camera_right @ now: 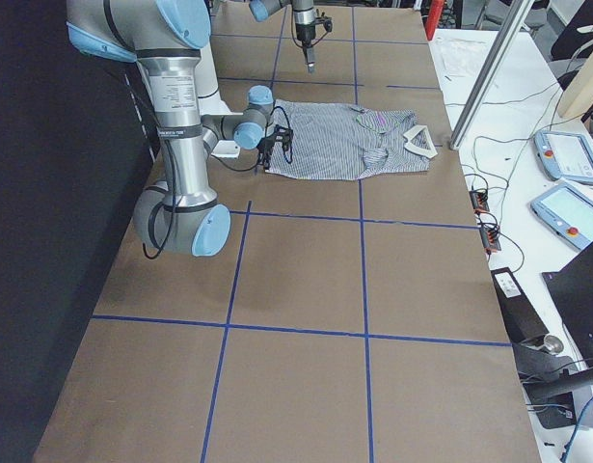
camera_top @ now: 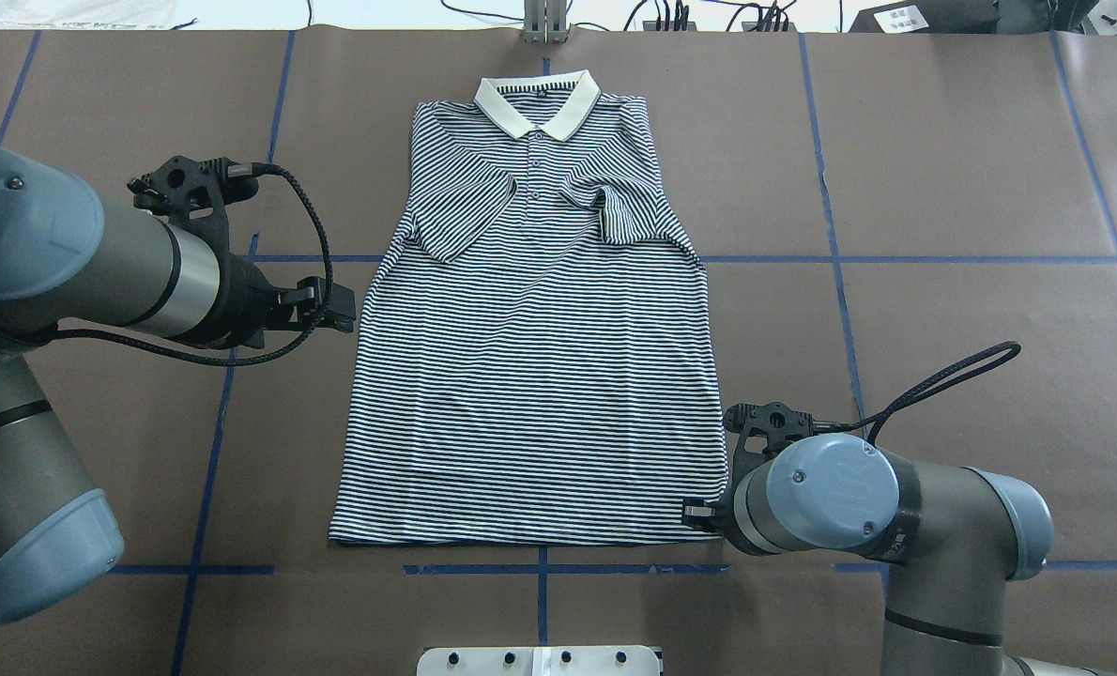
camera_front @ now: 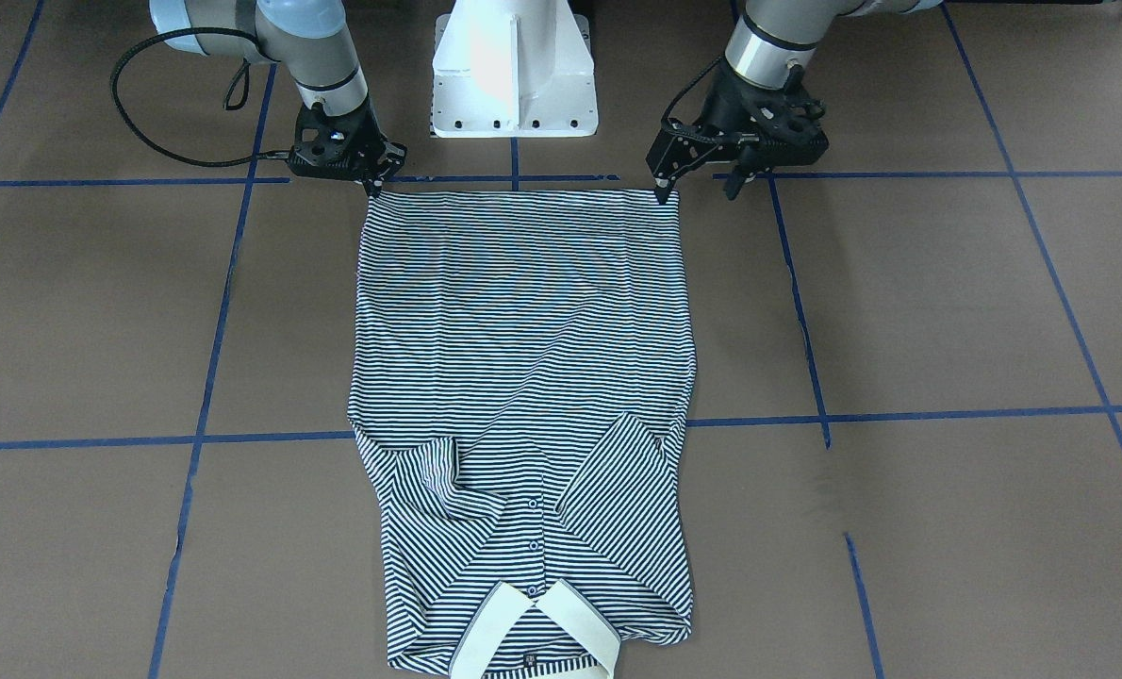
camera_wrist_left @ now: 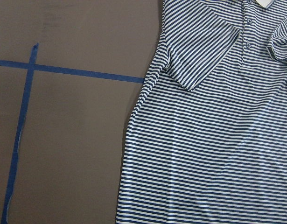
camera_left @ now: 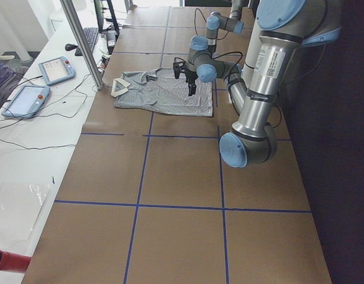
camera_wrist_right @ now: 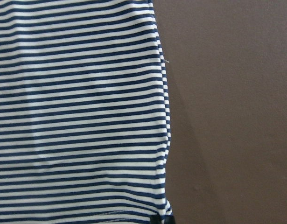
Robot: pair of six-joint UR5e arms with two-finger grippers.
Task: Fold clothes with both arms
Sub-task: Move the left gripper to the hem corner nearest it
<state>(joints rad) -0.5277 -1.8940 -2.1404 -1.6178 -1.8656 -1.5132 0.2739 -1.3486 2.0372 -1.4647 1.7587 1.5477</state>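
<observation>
The striped polo shirt (camera_front: 523, 330) (camera_top: 530, 376) lies flat on the brown table, with its cream collar (camera_top: 537, 99) on the far side from the robot and both sleeves folded in over the chest. My right gripper (camera_front: 373, 185) (camera_top: 696, 513) is down at the hem corner on the robot's right, shut on that corner. The right wrist view shows the shirt's side edge (camera_wrist_right: 162, 140) close up, with a dark fingertip at the bottom. My left gripper (camera_front: 698, 191) (camera_top: 338, 314) is open and holds nothing, raised off the shirt's left edge. The left wrist view looks down on the shirt (camera_wrist_left: 218, 140) from well above.
The white pedestal base (camera_front: 514, 71) stands just behind the hem. Blue tape lines (camera_top: 831, 258) cross the brown table. A metal post (camera_left: 84, 41) and tablets (camera_left: 54, 70) stand on the white bench beyond the collar end. Black cables loop off both wrists.
</observation>
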